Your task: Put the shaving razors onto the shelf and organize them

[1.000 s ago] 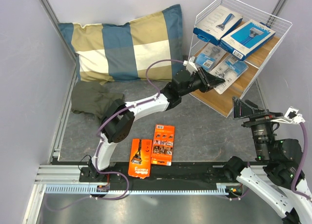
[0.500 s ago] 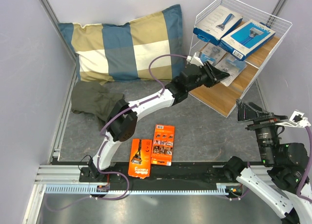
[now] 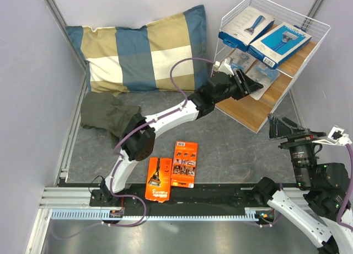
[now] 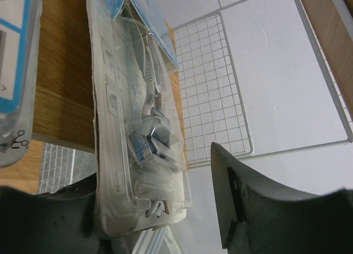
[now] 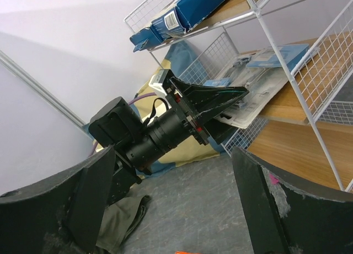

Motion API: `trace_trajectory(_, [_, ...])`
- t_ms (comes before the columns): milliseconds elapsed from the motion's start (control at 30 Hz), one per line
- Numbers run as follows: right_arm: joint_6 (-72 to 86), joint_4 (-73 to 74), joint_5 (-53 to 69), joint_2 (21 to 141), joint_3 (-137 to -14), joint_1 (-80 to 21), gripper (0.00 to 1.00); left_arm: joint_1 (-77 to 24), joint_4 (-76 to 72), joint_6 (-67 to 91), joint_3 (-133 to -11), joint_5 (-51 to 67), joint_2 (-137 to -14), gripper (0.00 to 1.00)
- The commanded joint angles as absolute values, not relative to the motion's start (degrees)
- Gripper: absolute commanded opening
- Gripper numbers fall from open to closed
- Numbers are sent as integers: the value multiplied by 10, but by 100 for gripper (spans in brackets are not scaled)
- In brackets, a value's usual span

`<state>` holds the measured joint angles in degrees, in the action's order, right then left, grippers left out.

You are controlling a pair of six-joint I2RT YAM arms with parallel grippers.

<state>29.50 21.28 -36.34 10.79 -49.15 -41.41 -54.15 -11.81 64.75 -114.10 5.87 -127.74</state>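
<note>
Grey speckled bench, matte, pale panels on three sides.

Near, left of centre: left orange card and right orange card lie flat and edge to edge just past the arm bases. Both are thin glossy cardboard with their long axes running near to far.

Near right: right gripper has its jaws spread wide and holds nothing. It is raised beside the shelf's near corner.

Middle distance, right: shelf, white wire frame with light wooden boards; the bottom board is bare. Left gripper reaches in over the middle board. Its jaws are parted, and the wrist view shows a clear gap between one finger and the blister pack, so nothing is clamped. That pack is clear, rigid moulded plastic. It lies tilted on the wood, and its long axis runs straight away from the gripper. Second blister pack lies just beside it.

Far: two blue boxes lie flat on the top board. A soft checked pillow is far left, with a crumpled dark cloth in front of it.

Judgement: only the cards are off the shelf. They lie well apart from the left gripper, toward near-left, on the left arm's side.
</note>
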Motion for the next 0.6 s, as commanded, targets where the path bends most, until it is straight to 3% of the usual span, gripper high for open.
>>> trace_trajectory(0, [287,214,-370,101,-500,-415,95,-548,-60,574,-1158,54,-1249,59])
trace_trajectory(567, [302,216,-365,94,-487,-415,95,-548,-29,547,-1151,87,-1221,60])
